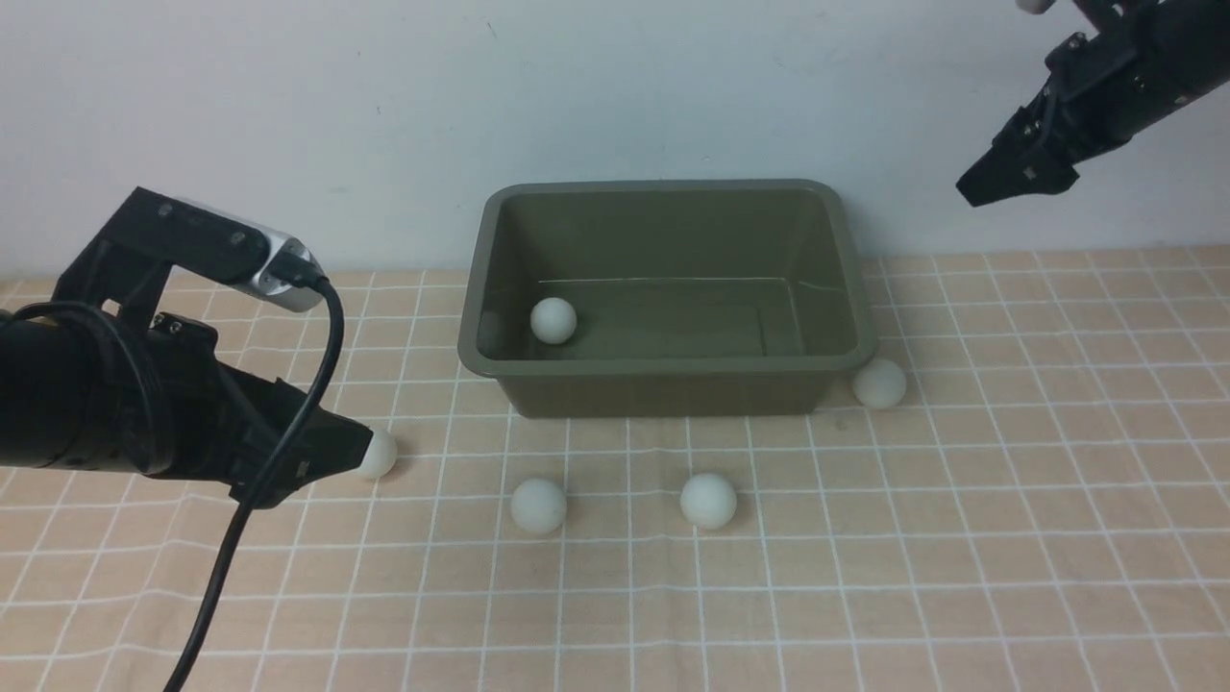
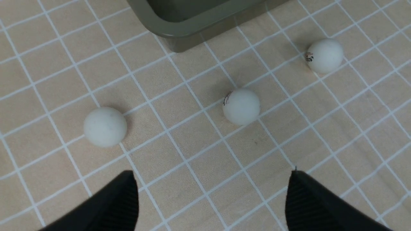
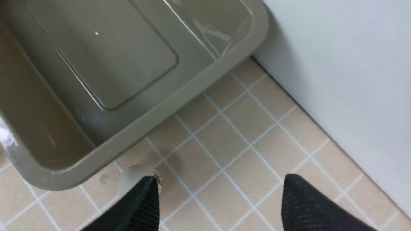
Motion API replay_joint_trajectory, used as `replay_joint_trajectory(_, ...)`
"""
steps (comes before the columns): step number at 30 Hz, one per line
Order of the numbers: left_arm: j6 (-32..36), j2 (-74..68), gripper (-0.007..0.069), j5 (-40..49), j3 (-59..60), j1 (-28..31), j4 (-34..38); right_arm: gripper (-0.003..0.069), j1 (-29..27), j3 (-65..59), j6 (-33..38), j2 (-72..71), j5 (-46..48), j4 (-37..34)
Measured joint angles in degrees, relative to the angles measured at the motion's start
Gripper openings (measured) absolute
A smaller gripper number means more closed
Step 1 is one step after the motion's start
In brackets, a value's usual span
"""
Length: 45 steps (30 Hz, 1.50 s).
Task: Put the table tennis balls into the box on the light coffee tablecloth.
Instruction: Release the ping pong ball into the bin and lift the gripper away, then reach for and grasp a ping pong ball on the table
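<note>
Against the far wall (image 1: 288,96), midway across the light coffee tablecloth (image 1: 961,538), stands the box (image 1: 663,392), upright with its open top up. One of the table tennis balls (image 1: 553,320) lies inside it, on the floor by the near left corner. The other four lie on the cloth outside.

The right ball (image 1: 879,383) sits just beside the box's near right corner, tucked partly under the rim. The middle-left ball (image 1: 538,506) and the middle-right ball (image 1: 708,500) lie nearer than the box's front wall, apart from it and from each other; each shows a small dark printed mark in the left wrist view. The left ball (image 1: 380,454) lies left of these, half hidden by the arm in front of it.

The left gripper (image 2: 211,175) hangs at the left, well above the cloth, its jaws spread wide with nothing between them. The right gripper (image 3: 220,179) is raised high at the far right, before the wall, jaws likewise parted and empty.
</note>
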<state>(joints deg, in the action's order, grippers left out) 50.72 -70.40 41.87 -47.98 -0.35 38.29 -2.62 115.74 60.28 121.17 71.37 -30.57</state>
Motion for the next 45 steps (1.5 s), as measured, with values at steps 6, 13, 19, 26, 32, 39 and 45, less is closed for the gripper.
replay_joint_trajectory(6,0.0,0.0,0.0552,0.0,0.0,0.0,0.0,0.0451,1.3,-0.6,-3.1,4.0,-0.2,2.7)
replay_joint_trajectory(13,0.0,-0.7,0.0552,-0.1,0.0,0.0,0.2,0.0375,3.6,-6.3,-6.2,4.3,-0.3,5.1)
replay_joint_trajectory(19,0.0,-1.6,0.0552,-0.1,0.0,0.0,0.5,0.0352,3.4,-10.8,-5.6,2.7,-0.5,4.6)
replay_joint_trajectory(26,0.1,-2.4,0.0552,-0.1,0.0,0.0,1.4,0.0349,2.3,-11.3,-4.7,-4.9,-0.6,1.8)
replay_joint_trajectory(32,0.4,-2.4,0.0552,-0.1,0.0,0.0,1.5,0.0349,2.0,-15.5,-5.8,-13.4,-0.7,3.2)
replay_joint_trajectory(39,1.1,-2.5,0.0552,-0.1,0.0,0.0,1.5,0.0349,2.0,-24.6,3.1,-19.1,-0.1,3.4)
replay_joint_trajectory(45,1.4,-2.5,0.0552,-0.1,0.0,0.0,1.6,0.0349,2.3,-25.9,7.8,-18.1,-0.2,3.8)
